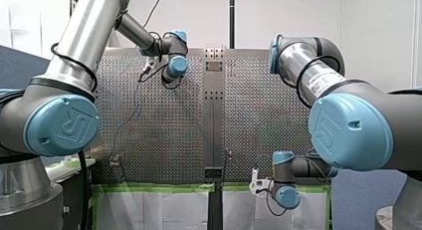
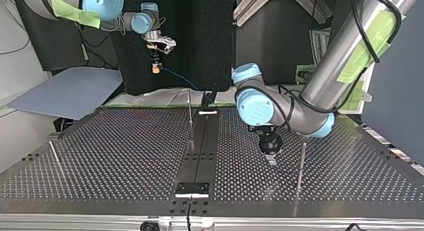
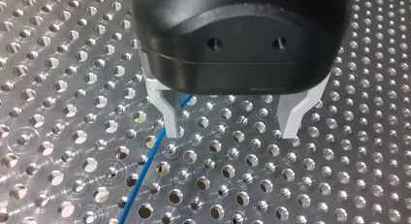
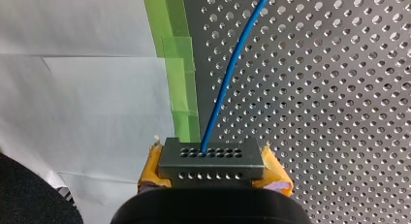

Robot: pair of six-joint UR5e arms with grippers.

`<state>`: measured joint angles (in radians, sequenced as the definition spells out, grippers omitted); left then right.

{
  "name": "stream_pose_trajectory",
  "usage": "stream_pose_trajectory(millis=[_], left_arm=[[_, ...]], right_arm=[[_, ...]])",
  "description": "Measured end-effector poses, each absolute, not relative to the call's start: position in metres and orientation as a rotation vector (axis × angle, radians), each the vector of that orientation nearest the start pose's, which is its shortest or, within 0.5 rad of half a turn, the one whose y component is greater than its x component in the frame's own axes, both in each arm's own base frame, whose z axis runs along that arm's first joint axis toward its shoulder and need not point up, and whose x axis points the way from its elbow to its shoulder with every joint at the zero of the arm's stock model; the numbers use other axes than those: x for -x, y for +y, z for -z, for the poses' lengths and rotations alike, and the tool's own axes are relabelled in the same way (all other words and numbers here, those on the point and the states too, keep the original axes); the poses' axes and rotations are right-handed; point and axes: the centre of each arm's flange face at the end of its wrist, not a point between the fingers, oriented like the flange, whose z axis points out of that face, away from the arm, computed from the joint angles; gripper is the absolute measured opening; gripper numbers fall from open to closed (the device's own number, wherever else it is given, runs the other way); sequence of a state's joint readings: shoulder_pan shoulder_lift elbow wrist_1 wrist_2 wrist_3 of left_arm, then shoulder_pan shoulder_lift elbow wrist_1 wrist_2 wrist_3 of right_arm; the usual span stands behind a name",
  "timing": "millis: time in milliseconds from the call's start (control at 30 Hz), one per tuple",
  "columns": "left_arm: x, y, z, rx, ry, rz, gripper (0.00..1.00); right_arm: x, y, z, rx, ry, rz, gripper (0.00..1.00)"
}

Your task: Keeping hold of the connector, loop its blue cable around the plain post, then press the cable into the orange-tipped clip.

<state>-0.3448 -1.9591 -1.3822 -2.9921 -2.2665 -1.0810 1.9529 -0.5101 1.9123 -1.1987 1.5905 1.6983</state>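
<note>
My right gripper [image 4: 212, 173] is shut with its yellow pads [image 4: 151, 163] on a grey connector block [image 4: 211, 158]. The blue cable [image 4: 228, 73] leaves the block and runs out over the perforated table. In the top view that gripper [image 2: 156, 67] hangs above the table's far edge, and the cable [image 2: 182, 81] slopes down toward a thin post [image 2: 190, 111]. My left gripper [image 3: 232, 132] is open just above the plate; the cable [image 3: 145, 170] lies beside one finger [image 3: 170, 118], outside the gap. A plain post [image 2: 301, 163] stands next to this gripper [image 2: 270, 158]. A small reddish tip [image 1: 229, 152] shows near the centre strip.
A dark centre strip [image 2: 200, 151] divides the perforated table [image 2: 125, 156]. Another thin post [image 2: 54, 156] stands at the top view's left. Green tape [image 4: 179, 83] and white sheets [image 4: 82, 88] line the table's edge by my right gripper.
</note>
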Motion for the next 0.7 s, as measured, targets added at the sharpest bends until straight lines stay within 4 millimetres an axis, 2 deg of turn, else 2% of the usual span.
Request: stream_pose_trajectory(millis=[400,700], left_arm=[[-0.540,-0.277,-0.374,-0.075,1.694,-0.682,0.98],[-0.527,-0.293,-0.382,-0.082,1.682,-0.646,0.98]], right_arm=[[-0.312,-0.429,0.135,-1.590,-1.259,-1.422,0.00],[-0.309,-0.432,0.134,-1.576,-1.267,-1.428,0.00]])
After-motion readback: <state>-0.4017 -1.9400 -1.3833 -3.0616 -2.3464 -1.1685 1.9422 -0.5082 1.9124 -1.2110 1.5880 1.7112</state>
